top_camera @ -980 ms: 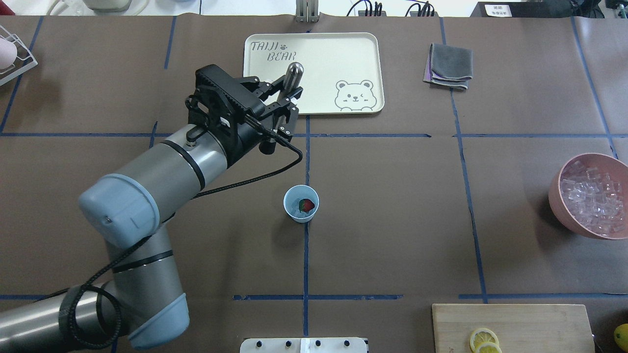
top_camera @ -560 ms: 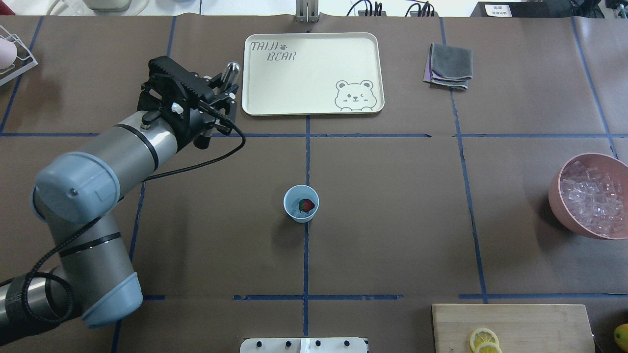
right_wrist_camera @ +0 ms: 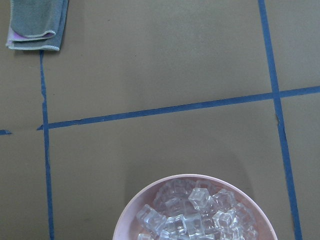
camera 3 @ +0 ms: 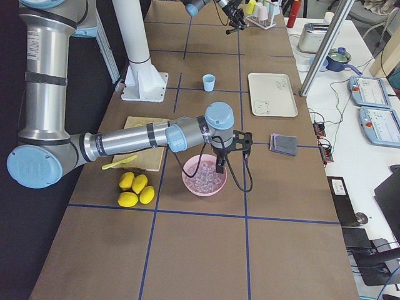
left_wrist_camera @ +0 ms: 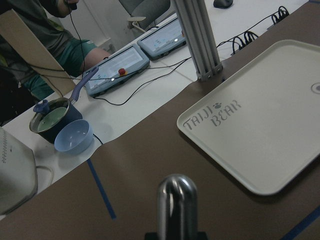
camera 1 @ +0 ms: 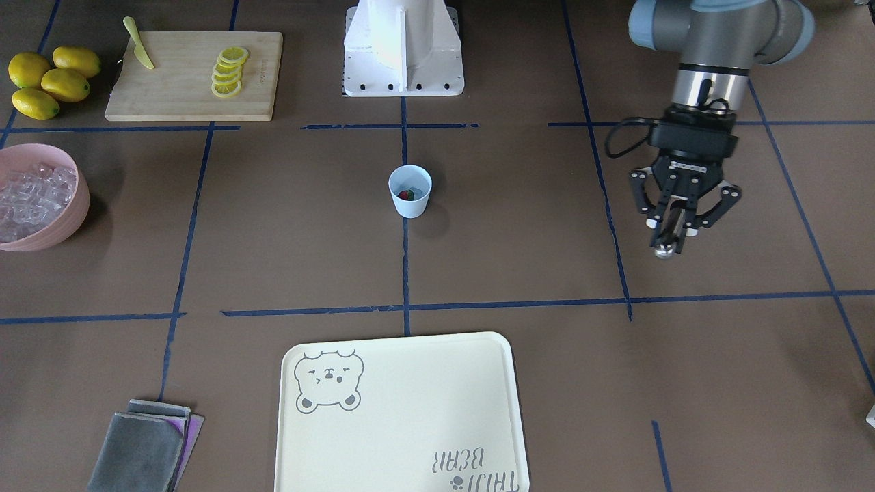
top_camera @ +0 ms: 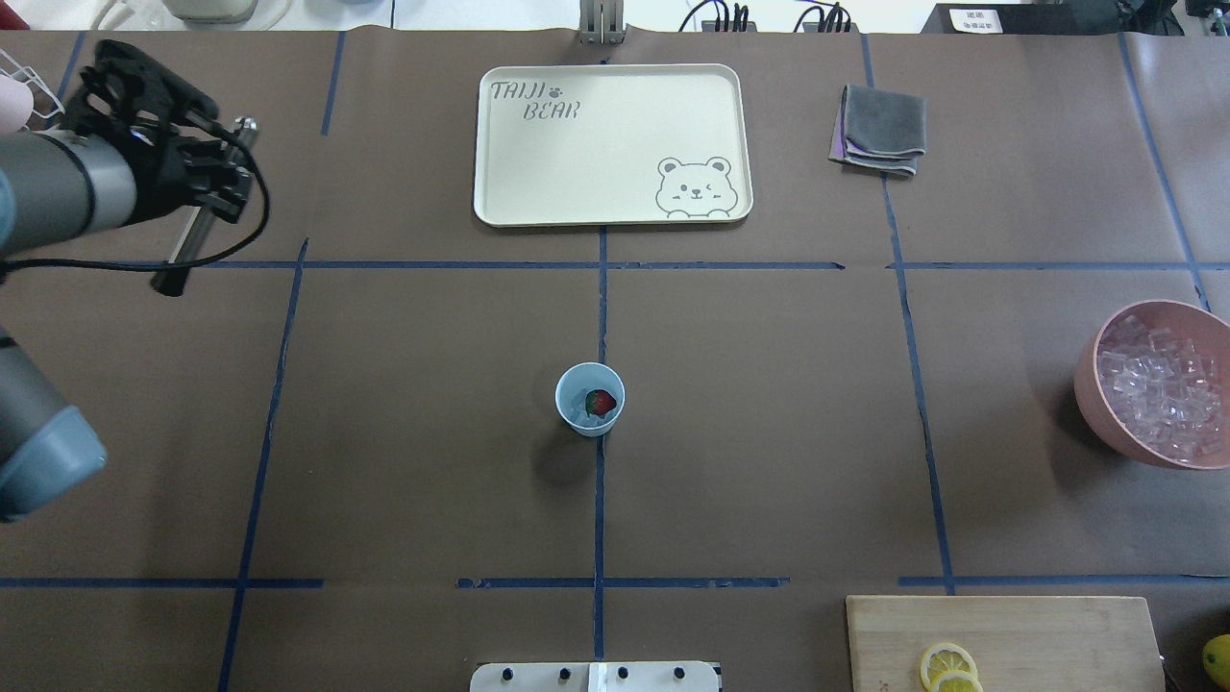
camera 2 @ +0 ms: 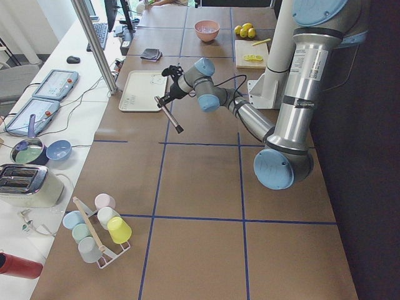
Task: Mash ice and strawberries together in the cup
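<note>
The pale blue cup (top_camera: 567,387) stands upright at the table's middle, also in the front view (camera 1: 411,202). Inside it lies one red strawberry (top_camera: 601,402) on a few clear ice cubes (top_camera: 578,410). My left gripper (top_camera: 207,187) is far to the left of the cup, above the table, shut on a metal muddler (top_camera: 183,252); the front view shows its rounded tip (camera 1: 662,251) pointing up towards the camera. My right gripper (camera 3: 220,164) hangs over the pink bowl of ice (top_camera: 1161,386); it is open.
A cream bear tray (top_camera: 615,163) lies at the back centre, with a folded grey cloth (top_camera: 879,130) to its right. A cutting board with lemon slices (top_camera: 999,639) is at the near right, and whole lemons (camera 1: 48,82) lie beside it. A cup rack (camera 2: 97,228) stands at the left end.
My left arm has swung left, from over the tray's left edge to the table's far left, carrying the muddler. The cup and its contents have not moved.
</note>
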Available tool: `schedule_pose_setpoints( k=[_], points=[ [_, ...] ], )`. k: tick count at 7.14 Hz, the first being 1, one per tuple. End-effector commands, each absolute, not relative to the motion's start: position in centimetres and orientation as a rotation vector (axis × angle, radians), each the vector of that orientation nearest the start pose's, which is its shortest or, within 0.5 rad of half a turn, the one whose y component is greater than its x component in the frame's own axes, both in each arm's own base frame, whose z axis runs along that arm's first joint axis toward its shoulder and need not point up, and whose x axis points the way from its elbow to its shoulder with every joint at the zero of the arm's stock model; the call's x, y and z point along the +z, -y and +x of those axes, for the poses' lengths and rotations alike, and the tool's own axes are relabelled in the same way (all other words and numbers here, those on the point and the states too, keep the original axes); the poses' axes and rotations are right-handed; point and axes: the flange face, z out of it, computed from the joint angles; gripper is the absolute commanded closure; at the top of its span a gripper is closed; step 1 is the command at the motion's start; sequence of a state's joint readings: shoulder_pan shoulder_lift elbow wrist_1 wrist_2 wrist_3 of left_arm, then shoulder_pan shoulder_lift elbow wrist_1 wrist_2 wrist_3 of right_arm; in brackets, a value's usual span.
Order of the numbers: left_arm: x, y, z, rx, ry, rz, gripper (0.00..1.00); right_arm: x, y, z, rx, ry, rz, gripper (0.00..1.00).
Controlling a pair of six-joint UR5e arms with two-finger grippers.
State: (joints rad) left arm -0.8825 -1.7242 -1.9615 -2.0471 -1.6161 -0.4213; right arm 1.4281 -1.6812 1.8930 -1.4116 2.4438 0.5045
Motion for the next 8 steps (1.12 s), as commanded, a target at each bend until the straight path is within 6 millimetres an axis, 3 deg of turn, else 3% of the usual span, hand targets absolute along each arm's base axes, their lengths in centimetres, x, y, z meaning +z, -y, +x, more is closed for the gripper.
schedule_pose_setpoints(
  k=[1, 2, 3, 4, 5, 8],
  points=[
    [43.9, 48.2, 17.4, 0.216, -0.534, 0.606, 1.0, 53.0, 45.7, -0.8, 0.174, 0.927, 0.051, 0.01],
    [48.3, 46.8, 15.4, 0.111, -0.518, 0.46, 1.0, 53.3, 45.7, -0.8, 0.174, 0.925, 0.049, 0.01],
    [49.3, 46.5, 14.5, -0.06, -0.572, 0.327, 1.0, 53.3, 45.7, -0.8, 0.174, 0.925, 0.049, 0.01],
    [50.3, 45.8, 14.9, -0.147, -0.608, 0.152, 0.95, 53.2, 45.7, -0.8, 0.173, 0.926, 0.05, 0.01],
    [51.4, 46.0, 15.3, -0.157, -0.612, 0.113, 0.95, 53.2, 45.7, -0.8, 0.173, 0.926, 0.05, 0.01],
    [62.4, 46.7, 16.1, -0.114, -0.632, 0.117, 0.98, 53.2, 45.7, -0.9, 0.175, 0.929, 0.046, 0.01]
  ],
)
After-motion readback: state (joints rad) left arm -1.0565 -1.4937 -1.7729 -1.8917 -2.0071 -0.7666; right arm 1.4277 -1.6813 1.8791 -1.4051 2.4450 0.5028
